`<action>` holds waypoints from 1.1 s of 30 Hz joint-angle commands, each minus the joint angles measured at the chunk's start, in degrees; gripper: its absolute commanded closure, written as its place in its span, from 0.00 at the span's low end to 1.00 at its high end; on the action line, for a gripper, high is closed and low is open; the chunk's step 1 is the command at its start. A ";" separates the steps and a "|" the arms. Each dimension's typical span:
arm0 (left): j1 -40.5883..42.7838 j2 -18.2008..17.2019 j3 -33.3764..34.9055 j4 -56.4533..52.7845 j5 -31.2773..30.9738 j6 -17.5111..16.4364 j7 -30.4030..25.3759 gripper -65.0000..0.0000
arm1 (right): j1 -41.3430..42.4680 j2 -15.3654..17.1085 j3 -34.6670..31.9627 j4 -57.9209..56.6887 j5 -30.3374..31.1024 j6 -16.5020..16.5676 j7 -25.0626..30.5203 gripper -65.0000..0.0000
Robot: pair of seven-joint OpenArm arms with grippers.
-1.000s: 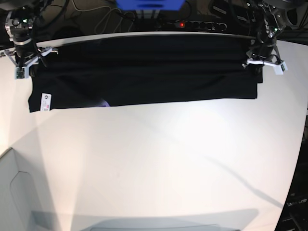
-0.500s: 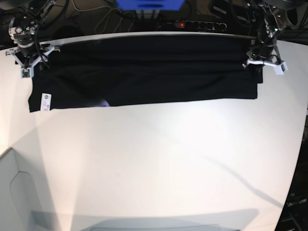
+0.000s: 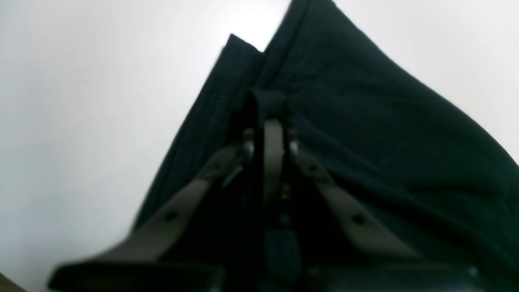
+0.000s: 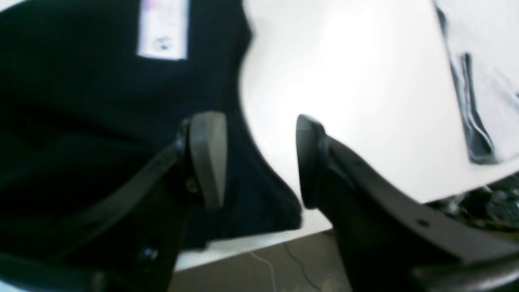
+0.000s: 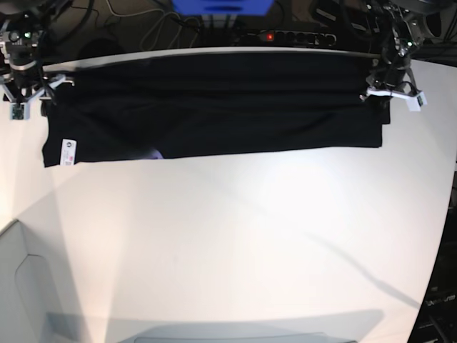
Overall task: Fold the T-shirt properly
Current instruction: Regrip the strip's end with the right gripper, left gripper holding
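The black T-shirt [image 5: 214,107] lies folded into a long band across the far part of the white table [image 5: 228,250]. Its white label [image 5: 68,151] and a bit of purple [image 5: 153,152] show near its left end. My left gripper [image 5: 389,95] is at the shirt's right end; the left wrist view shows it [image 3: 267,121] shut on a raised fold of the black cloth [image 3: 365,101]. My right gripper [image 5: 25,96] is at the shirt's left end. In the right wrist view it [image 4: 259,158] is open and empty, above the shirt's corner [image 4: 101,101], with the label [image 4: 162,28] ahead.
A power strip [image 5: 285,36] with a red light, a blue object [image 5: 221,7] and cables lie behind the table's far edge. A pale grey panel [image 5: 21,286] sits at the front left. The right wrist view shows the table's edge [image 4: 263,239] just below the shirt corner.
My right gripper has moved left, off the shirt's far left corner toward the table's edge. The left gripper and the shirt have not moved.
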 commanded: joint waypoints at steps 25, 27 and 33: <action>0.41 -0.57 -0.26 0.56 0.03 0.05 -0.48 1.00 | -4.11 4.16 -18.10 -5.01 1.86 0.34 1.02 0.77; 0.41 -0.57 -0.26 0.56 0.03 0.05 -0.48 1.00 | -4.11 4.16 -18.10 -5.01 1.86 0.34 1.02 0.96; 0.41 -0.57 -0.26 0.74 0.03 0.05 -0.48 1.00 | -2.88 4.16 -17.75 -4.05 1.95 0.34 1.11 1.00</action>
